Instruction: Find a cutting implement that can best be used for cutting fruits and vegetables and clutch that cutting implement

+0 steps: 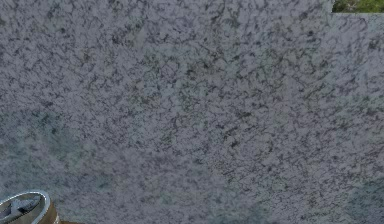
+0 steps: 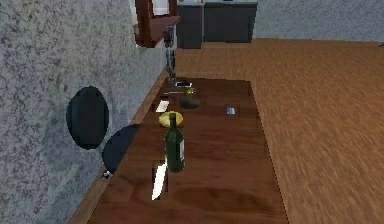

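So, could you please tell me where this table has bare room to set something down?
The table is bare toward the arm side view's right, from the bottle and the knife to its edge, up to a small grey thing. Its far end by the wall is crowded around a yellow thing.

A dark green glass bottle (image 2: 176,145) stood upright on the long brown wooden tabletop (image 2: 235,160), near the speckled grey wall (image 2: 60,60) along the arm side view's left. A white-bladed knife (image 2: 158,182) lay just before the bottle. A small yellow round thing (image 2: 165,119) sat just behind it, with a small grey flat piece (image 2: 231,110) farther back and to the right.
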Motion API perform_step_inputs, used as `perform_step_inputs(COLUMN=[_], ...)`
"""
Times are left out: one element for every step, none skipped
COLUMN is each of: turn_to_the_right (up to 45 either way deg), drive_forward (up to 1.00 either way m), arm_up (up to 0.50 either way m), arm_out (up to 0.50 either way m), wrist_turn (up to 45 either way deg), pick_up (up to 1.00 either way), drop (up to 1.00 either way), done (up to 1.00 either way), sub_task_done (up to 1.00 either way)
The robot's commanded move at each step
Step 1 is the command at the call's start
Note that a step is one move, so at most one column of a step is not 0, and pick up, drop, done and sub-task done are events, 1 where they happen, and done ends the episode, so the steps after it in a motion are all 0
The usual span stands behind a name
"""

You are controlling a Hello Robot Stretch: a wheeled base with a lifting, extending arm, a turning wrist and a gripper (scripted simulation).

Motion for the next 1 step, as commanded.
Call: perform_step_inputs(turn_to_the_right=[0.0], drive_forward=[0.0], arm_up=[0.0], arm_out=[0.26], wrist_turn=[0.0], pick_up=[0.0], drop=[0.0], done=[0.0], sub_task_done=[0.0])
